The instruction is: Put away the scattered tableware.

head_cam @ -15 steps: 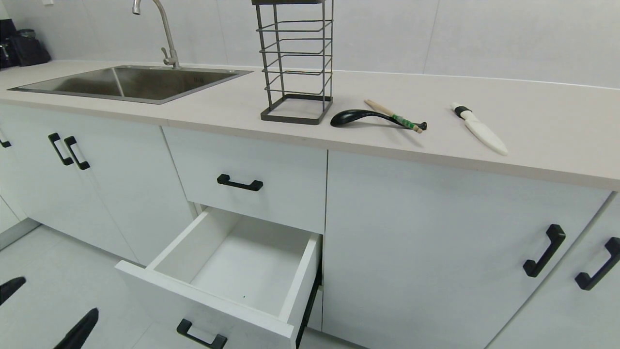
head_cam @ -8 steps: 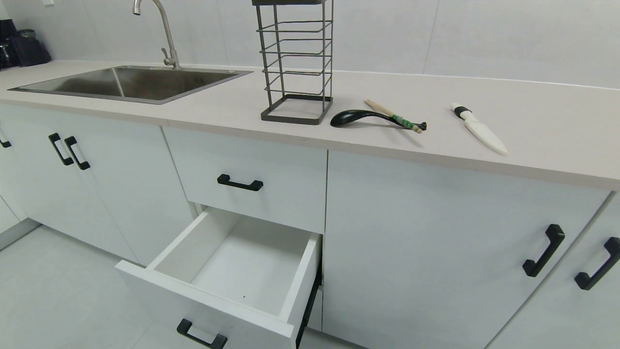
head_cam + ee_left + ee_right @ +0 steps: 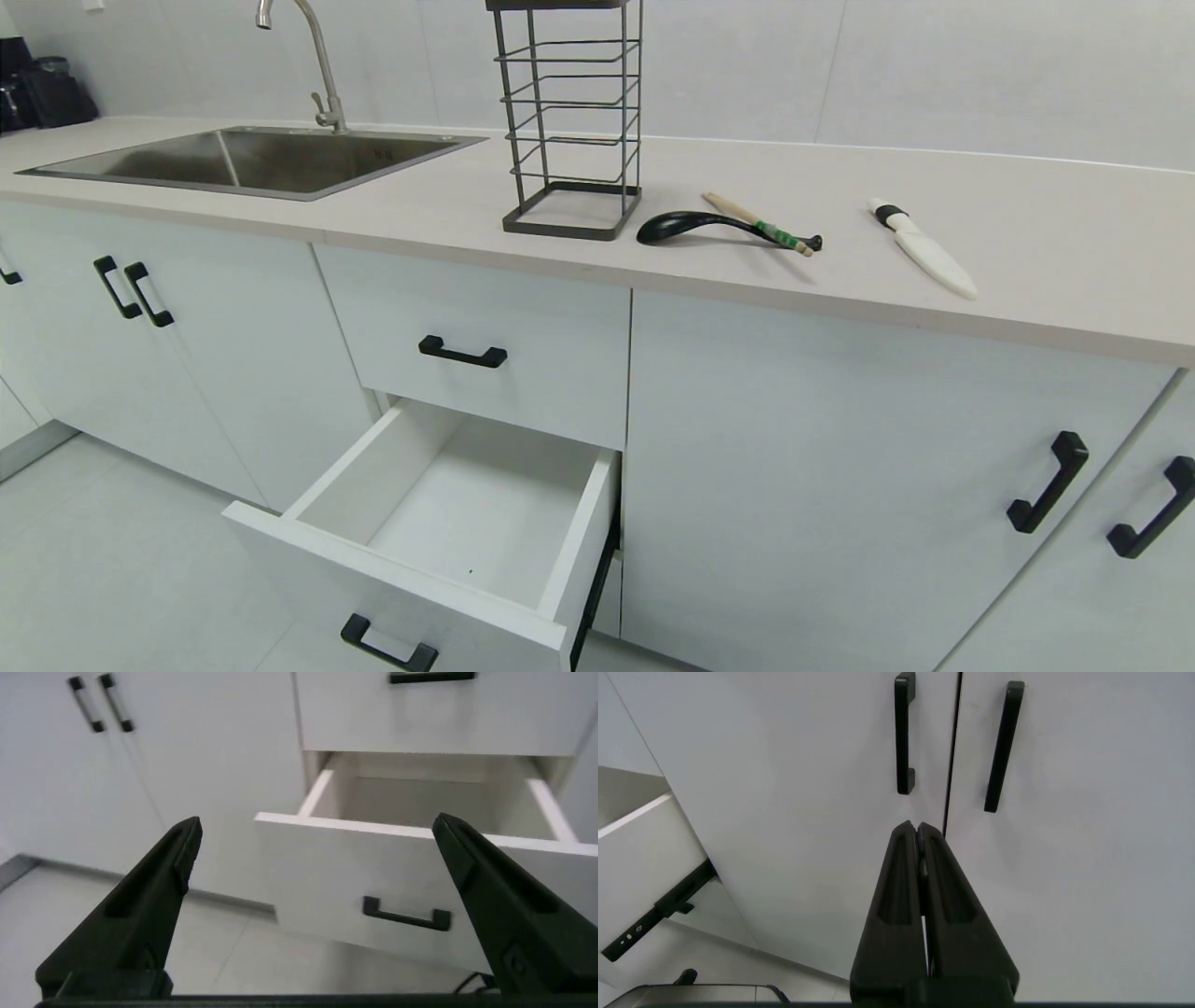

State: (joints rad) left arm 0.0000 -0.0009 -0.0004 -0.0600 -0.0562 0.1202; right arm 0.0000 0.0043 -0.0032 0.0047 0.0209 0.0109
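Lying loose on counter (image 3: 1027, 233): spoon (image 3: 668, 227), chopsticks (image 3: 739, 214), knife (image 3: 924, 250); drawer (image 3: 373, 567) open.

Steel sink (image 3: 280, 157), curved faucet (image 3: 324, 77), white cabinet doors (image 3: 196, 373), grey wall (image 3: 934, 65)

Brushed-steel sink (image 3: 308, 154), matt black wire rack (image 3: 560, 232), glossy black spoon (image 3: 670, 228), green-patterned wooden chopsticks (image 3: 738, 213), smooth matt counter (image 3: 1046, 233).

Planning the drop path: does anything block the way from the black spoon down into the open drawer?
Nothing visible does. The black spoon lies on the countertop just right of the wire rack. The open drawer below has nothing visible inside it.
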